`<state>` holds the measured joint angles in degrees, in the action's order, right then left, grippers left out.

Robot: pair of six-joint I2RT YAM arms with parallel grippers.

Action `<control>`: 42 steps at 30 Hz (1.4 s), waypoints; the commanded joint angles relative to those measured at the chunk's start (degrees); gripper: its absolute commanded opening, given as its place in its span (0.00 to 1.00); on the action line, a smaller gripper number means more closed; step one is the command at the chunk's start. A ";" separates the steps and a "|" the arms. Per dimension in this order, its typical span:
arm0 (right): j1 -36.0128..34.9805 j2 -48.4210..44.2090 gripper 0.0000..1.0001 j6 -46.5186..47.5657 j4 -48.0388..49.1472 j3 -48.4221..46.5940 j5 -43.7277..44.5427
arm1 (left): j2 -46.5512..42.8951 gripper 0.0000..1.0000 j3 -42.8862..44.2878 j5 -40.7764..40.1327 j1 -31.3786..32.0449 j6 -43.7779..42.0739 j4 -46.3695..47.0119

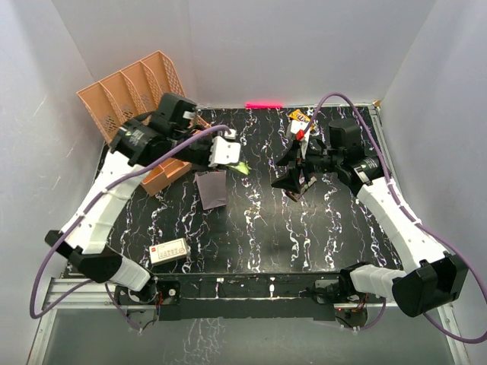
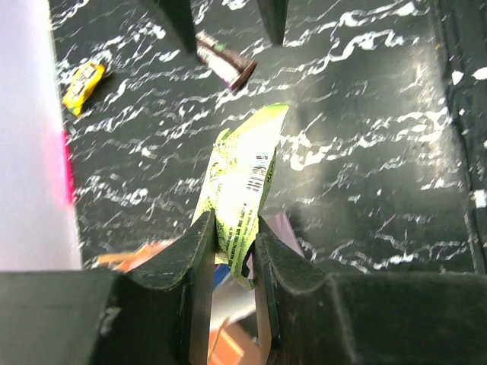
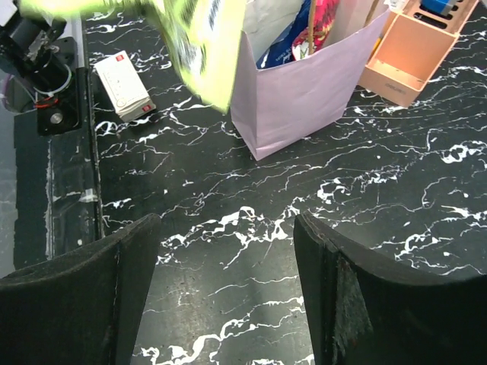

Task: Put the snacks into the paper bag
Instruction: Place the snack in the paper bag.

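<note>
Over the middle of the table, left side of centre: left gripper (image 2: pixel 232 225) is clamped tight on a green packet (image 2: pixel 242 179), pinching one end. Most of the packet sticks out free past the fingertips.

Paper bag (image 3: pixel 304 95) stands upright just beside the held packet, near the peach organiser (image 3: pixel 411 53). Its mouth is open, with a blue packet (image 3: pixel 280 47) and something red already inside. The green packet does not look to be over the mouth; it is high and off to one side.

Right gripper (image 3: pixel 227 228): jaws spread wide, nothing between them, hanging well above bare tabletop. From the left wrist view a dark brown wrapper (image 2: pixel 227 62) lies on the table well below its fingertips. Yellow wrapper (image 2: pixel 82 82) lies near the far wall. White box (image 3: pixel 122 80) sits near the front edge; not part of the job.

Risks, as I judge them:
- Packet is held by one end, so the loose end could catch the bag's rim and fold it over or tip the bag. The bag looks light and stands unbraced.
- Bag is partly full; a packet let go too high or off-centre could land on the rim and slide outside.
- Both arms are working near the centre; a sideways swing of the left could clip the right.
</note>
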<state>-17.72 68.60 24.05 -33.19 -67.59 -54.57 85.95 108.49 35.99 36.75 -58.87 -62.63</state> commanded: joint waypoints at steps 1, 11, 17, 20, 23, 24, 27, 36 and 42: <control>0.53 -1.15 0.74 0.90 1.35 0.27 2.09 | -5.14 0.00 3.68 -3.98 -2.94 -7.29 -9.35; 0.58 -0.44 0.74 0.73 1.63 -0.17 2.44 | -4.00 0.00 2.41 -25.84 -3.15 -18.73 -11.11; 0.63 -1.49 0.75 0.90 1.88 0.74 3.44 | -1.10 0.00 2.24 -29.11 -4.36 -26.07 -10.02; 0.66 -1.56 0.75 0.99 1.73 0.80 3.60 | 0.49 0.00 2.23 -27.45 -5.75 -28.91 -9.00; 0.66 -1.55 0.75 1.17 1.65 0.88 3.66 | 2.13 0.00 2.26 -25.62 -6.72 -30.82 -8.36; 0.66 -1.54 0.75 1.17 1.67 0.81 3.75 | 2.58 0.00 2.38 -25.07 -6.91 -31.39 -8.13; 0.66 -1.40 0.75 1.25 1.58 0.85 4.02 | 3.98 0.00 2.36 -24.23 -7.18 -32.99 -7.54; 0.87 -2.34 0.75 1.61 1.31 1.72 4.95 | 9.30 0.00 4.76 -22.06 -7.56 -35.47 -9.20; 1.19 -2.81 0.75 1.70 1.10 2.00 5.17 | 11.47 0.01 3.42 -21.96 -7.67 -35.57 -8.01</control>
<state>-17.08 67.81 25.36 -33.26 -65.78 -49.58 97.36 111.18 11.42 29.45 -92.90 -69.87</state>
